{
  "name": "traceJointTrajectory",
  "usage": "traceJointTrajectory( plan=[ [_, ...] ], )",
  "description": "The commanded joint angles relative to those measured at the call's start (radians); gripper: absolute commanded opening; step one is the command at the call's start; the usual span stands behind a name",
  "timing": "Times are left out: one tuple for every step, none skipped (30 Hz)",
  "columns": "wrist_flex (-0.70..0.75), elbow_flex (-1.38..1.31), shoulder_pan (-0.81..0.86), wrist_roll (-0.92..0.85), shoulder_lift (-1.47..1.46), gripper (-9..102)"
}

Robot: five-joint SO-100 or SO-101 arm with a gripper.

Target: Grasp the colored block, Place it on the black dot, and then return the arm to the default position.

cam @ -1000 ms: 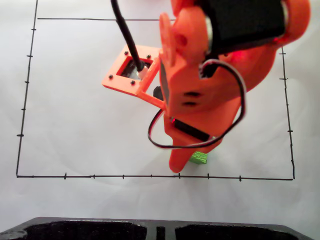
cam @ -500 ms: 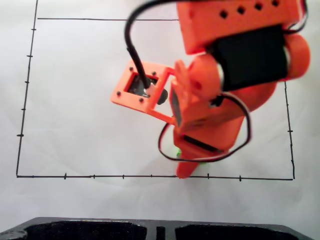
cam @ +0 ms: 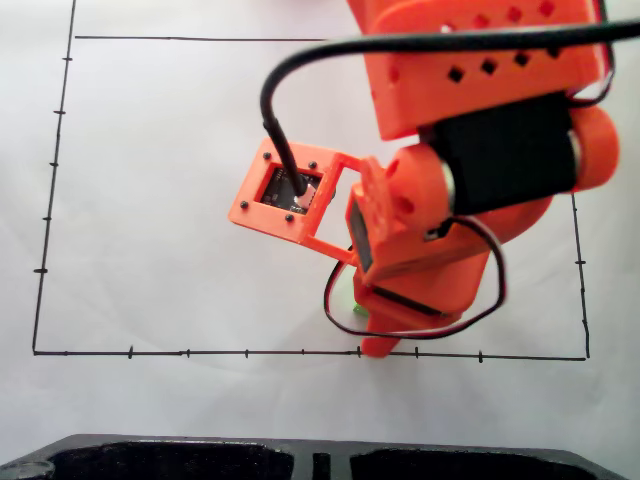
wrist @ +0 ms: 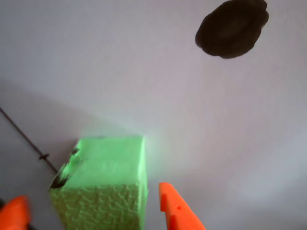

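Bright green pebbled cube (wrist: 103, 184) sits between the orange gripper's (wrist: 96, 211) spread fingers, ungrasped; black marker blot (wrist: 232, 28) at one o'clock.

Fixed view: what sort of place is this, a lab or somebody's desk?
Likely a hobby test bench: white paper ruled with a black border, an orange printed arm, a green block.
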Motion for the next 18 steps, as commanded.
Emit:
traceJointTrajectory(
  plan=[
    [0.005,-0.043,0.014,-0.003,0.009,30],
    [0.003,-0.043,0.015,-0.003,0.008,29],
    [0.002,-0.043,0.017,-0.006,0.006,28],
    [0.0,-0.044,0.018,-0.011,0.005,27],
    [-0.003,-0.044,0.02,-0.015,0.005,27],
    [-0.006,-0.044,0.023,-0.021,0.003,27],
    [-0.012,-0.044,0.026,-0.032,0.002,26],
    [-0.018,-0.044,0.026,-0.043,0.0,25],
    [-0.023,-0.044,0.028,-0.049,0.0,25],
    [-0.028,-0.044,0.029,-0.055,-0.002,25],
    [-0.032,-0.044,0.031,-0.058,-0.002,25],
    [-0.035,-0.044,0.032,-0.058,-0.003,24],
    [-0.038,-0.044,0.034,-0.058,-0.003,23],
    [-0.043,-0.044,0.035,-0.06,-0.003,22],
    [-0.044,-0.044,0.035,-0.058,-0.003,19],
    [-0.044,-0.044,0.035,-0.055,-0.003,17],
    [-0.044,-0.044,0.035,-0.055,-0.003,16],
    [-0.043,-0.044,0.035,-0.052,-0.003,16]
  ],
)
